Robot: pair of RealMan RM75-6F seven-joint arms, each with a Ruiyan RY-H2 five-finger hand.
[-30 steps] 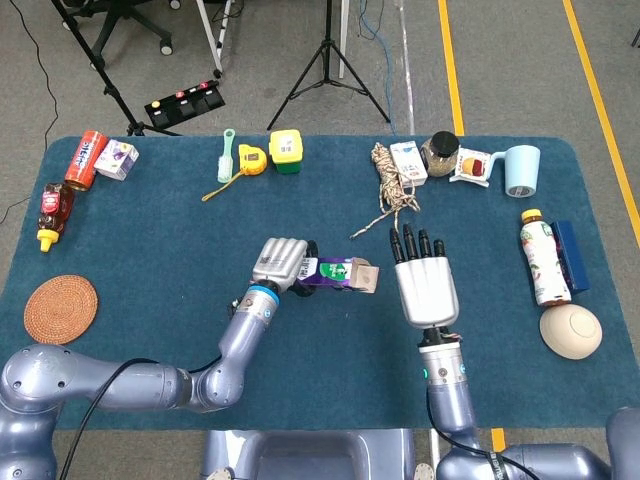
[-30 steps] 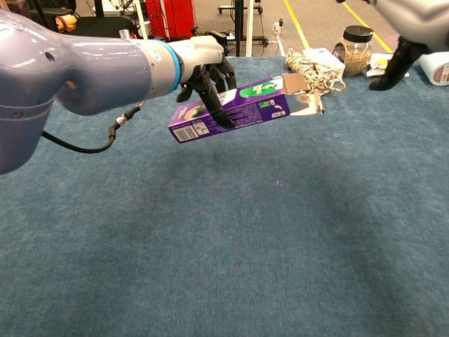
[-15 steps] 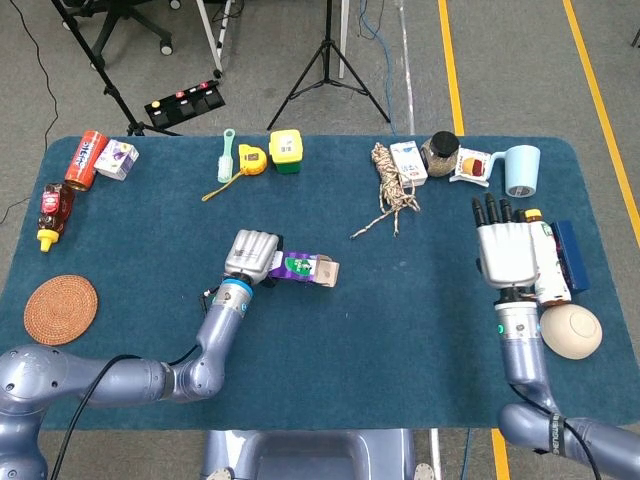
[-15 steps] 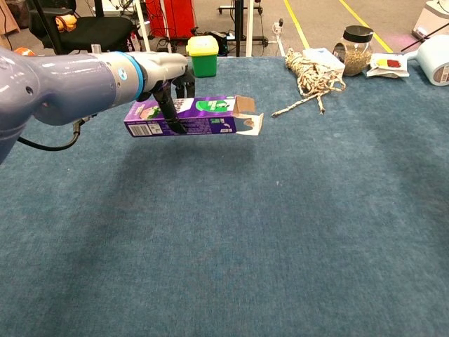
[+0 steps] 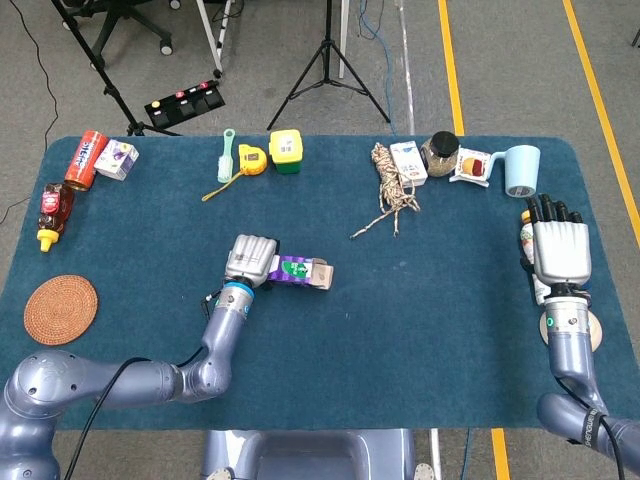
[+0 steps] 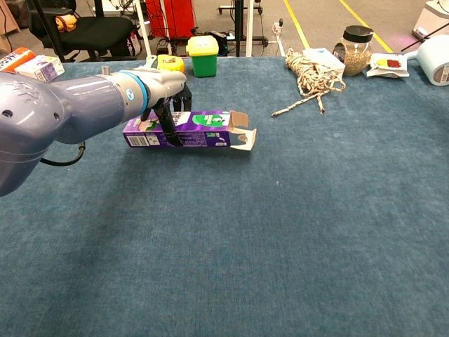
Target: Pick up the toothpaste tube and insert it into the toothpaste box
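The purple toothpaste box [image 6: 188, 130] lies flat at the table's [image 5: 420, 300] middle, end flaps open toward 3 o'clock. The left hand [image 5: 251, 259] grips its 9 o'clock end, fingers [image 6: 167, 126] wrapped over it. The right hand [image 5: 561, 251] hovers empty, fingers straight and apart, at 3 o'clock above a bottle [image 5: 527, 240].

You are looking at glossy silver-grey arms, rounded at the joints, only the left carrying a bright blue ring at the wrist. Your left hand [image 5: 251, 260] is showing a silver ribbed back; your right hand [image 5: 561, 250] is wearing black fingertips. A black cable [image 6: 66, 157] is looping off your left arm.
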